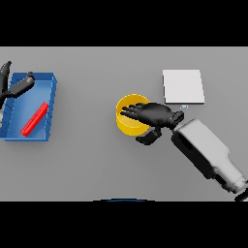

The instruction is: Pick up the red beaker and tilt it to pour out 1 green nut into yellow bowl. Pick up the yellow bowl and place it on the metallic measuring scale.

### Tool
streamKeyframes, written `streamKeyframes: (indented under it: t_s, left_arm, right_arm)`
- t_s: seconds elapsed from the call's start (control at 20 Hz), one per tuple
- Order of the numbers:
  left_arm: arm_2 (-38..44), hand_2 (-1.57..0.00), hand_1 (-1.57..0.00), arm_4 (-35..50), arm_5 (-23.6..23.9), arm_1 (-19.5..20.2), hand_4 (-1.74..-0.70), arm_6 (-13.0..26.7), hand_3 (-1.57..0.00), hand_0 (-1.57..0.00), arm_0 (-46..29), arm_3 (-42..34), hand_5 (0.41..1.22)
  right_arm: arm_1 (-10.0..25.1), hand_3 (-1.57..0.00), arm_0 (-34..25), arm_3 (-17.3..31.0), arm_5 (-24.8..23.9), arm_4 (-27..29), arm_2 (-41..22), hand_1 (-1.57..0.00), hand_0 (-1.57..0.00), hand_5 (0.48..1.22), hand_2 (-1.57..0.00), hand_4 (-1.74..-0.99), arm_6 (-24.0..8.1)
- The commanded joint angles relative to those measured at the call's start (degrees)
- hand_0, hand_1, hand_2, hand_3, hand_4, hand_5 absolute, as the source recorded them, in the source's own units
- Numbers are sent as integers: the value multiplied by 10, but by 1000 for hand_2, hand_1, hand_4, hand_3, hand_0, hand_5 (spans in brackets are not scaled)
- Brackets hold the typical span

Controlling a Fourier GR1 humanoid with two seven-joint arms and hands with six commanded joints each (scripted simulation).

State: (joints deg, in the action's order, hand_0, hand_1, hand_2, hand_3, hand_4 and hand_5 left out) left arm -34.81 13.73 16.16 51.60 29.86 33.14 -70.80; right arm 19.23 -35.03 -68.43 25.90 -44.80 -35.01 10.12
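Note:
The yellow bowl stands in the middle of the grey table. My right hand lies over its right half, with straight fingers reaching across the rim and the thumb low by the near right wall; it is open. The metallic scale, a pale flat square, sits just behind and right of the bowl. The red beaker lies tilted on its side inside a blue tray at the far left. My left hand hovers open over the tray's back left corner. No green nut shows.
The blue tray's walls enclose the beaker at the table's left edge. My right forearm slants in from the lower right, just in front of the scale.

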Motion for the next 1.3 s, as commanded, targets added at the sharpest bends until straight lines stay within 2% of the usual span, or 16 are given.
streamKeyframes:
  t_s: [0.0, 0.2, 0.3, 0.35, 0.4, 0.45, 0.55, 0.6, 0.65, 0.75, 0.85, 1.05, 1.2, 1.25]
  left_arm:
    - [1, 1, 1, 1, -4, 3, -798, -3, 1, 1, 0, -2, 736]
    - [-2, 1, 1, -2, -3, -2, -793, 5, 1, 1, 7, 3, 729]
    - [-2, 1, 1, -4, -8, -6, -792, -6, 1, 1, 9, 19, 725]
    - [-1, 1, 1, -3, -5, -7, -792, -15, 1, 1, 4, 14, 723]
    - [-1, 1, 1, -4, 0, -2, -793, -11, 1, 1, 1, 4, 722]
    - [0, 1, 1, -2, 0, 0, -793, -14, 1, 1, -3, 3, 723]
    - [0, 1, 1, -1, 1, 2, -796, -9, 1, 1, -3, -4, 726]
    - [1, 1, 1, -1, 0, -2, -800, -4, 1, 1, 5, 5, 727]
    - [-1, 1, 1, -3, -1, -1, -799, -7, 1, 1, 2, 5, 728]
    - [1, 1, 1, 0, -1, 5, -799, -8, 1, 1, -3, -6, 727]
    - [1, 1, 1, 1, 3, 4, -802, 2, 1, 1, 1, -10, 725]
    - [3, 1, 1, 5, 1, 8, -805, -2, 1, 1, -7, -14, 725]
    - [0, 1, 1, 2, 3, 11, -801, 1, 1, 1, -8, -23, 724]
    - [1, 1, 1, 2, 5, 13, -801, 8, 1, 1, -7, -26, 723]
  right_arm:
    - [2, 1, -4, 1, 7, -3, -4, 1, 1, 681, 1, -1306, -3]
    - [-8, -11, -22, 24, 9, -13, -14, 1, 1, 729, -4, -1308, -8]
    - [-11, -94, -20, 19, 17, -19, -23, -40, -16, 784, -68, -1339, -17]
    - [-9, -160, -21, 16, 21, -22, -26, -107, -93, 820, -133, -1362, -21]
    - [-8, -249, -21, 14, 22, -24, -29, -236, -258, 900, -233, -1387, -21]
    - [-8, -359, -23, 16, 27, -23, -30, -437, -508, 964, -388, -1425, -14]
    - [-5, -594, -23, 14, 40, -18, -30, -846, -891, 1057, -814, -1534, -16]
    - [-6, -691, -27, 17, 51, -12, -30, -991, -1027, 1090, -965, -1571, -17]
    - [-2, -867, -28, 17, 61, -6, -30, -1107, -1136, 1116, -1086, -1604, -14]
    - [6, -1019, -21, 7, 61, -2, -32, -1274, -1292, 1154, -1261, -1649, -14]
    - [10, -1142, -21, -1, 69, 1, -32, -1381, -1393, 1178, -1314, -1682, -17]
    - [14, -1181, -21, -8, 67, 9, -30, -1493, -1498, 1203, -1453, -1717, -23]
    - [36, -1192, -22, -42, 80, 25, -15, -1531, -1534, 1212, -1490, -1729, -24]
    - [44, -1268, -25, -59, 90, 33, -9, -1539, -1541, 1214, -1470, -1731, -32]
